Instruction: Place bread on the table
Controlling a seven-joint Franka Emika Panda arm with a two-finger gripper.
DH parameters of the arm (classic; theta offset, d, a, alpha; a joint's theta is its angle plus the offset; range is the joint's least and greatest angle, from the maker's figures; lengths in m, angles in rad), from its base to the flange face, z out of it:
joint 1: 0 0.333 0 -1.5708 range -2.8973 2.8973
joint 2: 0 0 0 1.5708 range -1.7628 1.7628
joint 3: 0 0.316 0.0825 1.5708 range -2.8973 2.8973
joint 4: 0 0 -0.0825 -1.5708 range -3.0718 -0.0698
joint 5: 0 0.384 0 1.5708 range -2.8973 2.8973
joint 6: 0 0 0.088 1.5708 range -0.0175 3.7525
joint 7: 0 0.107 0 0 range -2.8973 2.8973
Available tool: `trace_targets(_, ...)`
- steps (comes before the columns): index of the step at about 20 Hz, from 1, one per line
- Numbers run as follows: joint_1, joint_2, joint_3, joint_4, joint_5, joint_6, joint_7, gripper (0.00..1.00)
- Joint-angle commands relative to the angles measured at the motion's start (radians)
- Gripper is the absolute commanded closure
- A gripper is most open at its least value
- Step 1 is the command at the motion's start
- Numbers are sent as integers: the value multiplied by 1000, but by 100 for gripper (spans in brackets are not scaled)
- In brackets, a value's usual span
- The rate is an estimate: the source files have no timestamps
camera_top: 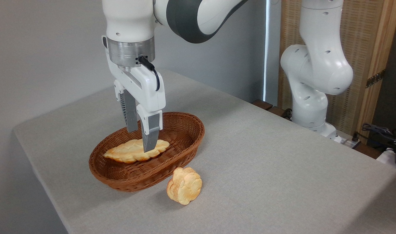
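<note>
Bread (184, 186): stood up on its edge on the bench (266, 169), just beside the near rim of the basket (185, 148); could not tell if touching it; free, with nothing holding it.
Fingers (150, 136): spread apart and empty, pointing down, up in the air over the basket; the two tips at (141, 141).
Far finger: in plain view to the left of the near one.
Braided loaf (129, 152): lay flat inside the basket; middle part hidden behind the near finger.
Basket: brown, oval, woven; sat on the bench toward the left end.
Arm (314, 68): white and grey; top cut off by the upper edge.
Bench: covered in plain pale cloth; near side and right side cut off.
Cables (383, 133): dark bundle at far right, hard to make out.
</note>
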Motion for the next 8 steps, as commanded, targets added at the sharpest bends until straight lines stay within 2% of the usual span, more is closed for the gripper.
trace_targets(1, 0, -1, 3, 6, 9, -6, -71, 0)
trace_targets(8, 6, -1, 14, 7, 6, -3, -76, 0)
